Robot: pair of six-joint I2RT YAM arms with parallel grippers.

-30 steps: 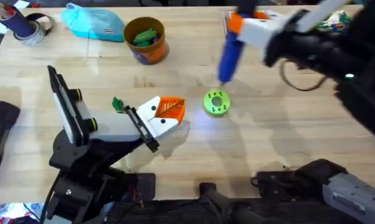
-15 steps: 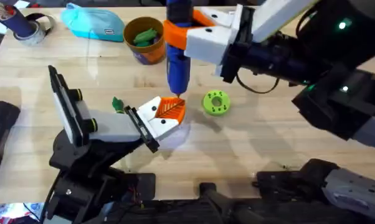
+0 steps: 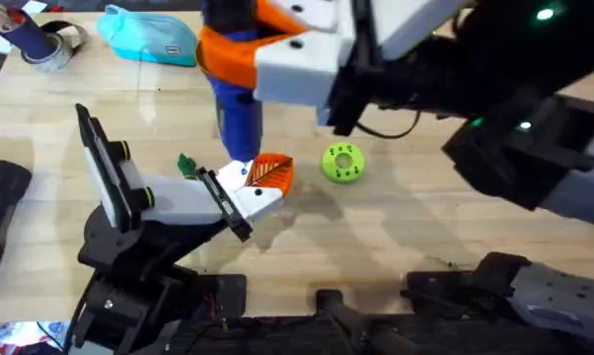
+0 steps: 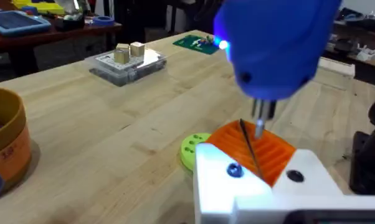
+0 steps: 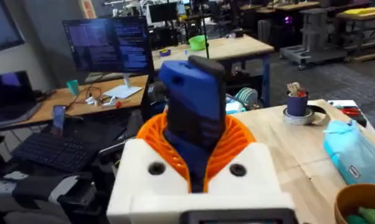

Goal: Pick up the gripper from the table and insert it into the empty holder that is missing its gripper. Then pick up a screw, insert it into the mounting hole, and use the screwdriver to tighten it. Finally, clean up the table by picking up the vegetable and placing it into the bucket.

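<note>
Screwdriver (image 3: 236,116) is clenched upright in right end effector (image 3: 267,49), tip over the gripper (image 3: 269,172); left end effector is closed.

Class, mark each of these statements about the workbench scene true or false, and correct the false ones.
1. The right hand grips the blue screwdriver. True.
2. The screwdriver's metal tip is over the lime-green disc. False: it points down at the orange gripper seated in the white holder; the disc lies apart, beside it.
3. The orange-brown bucket stands on the wooden table. True.
4. The light-blue pouch lies inside the bucket. False: it lies on the table beside it.
5. A small dark-green vegetable lies on the table next to the holder. True.
</note>
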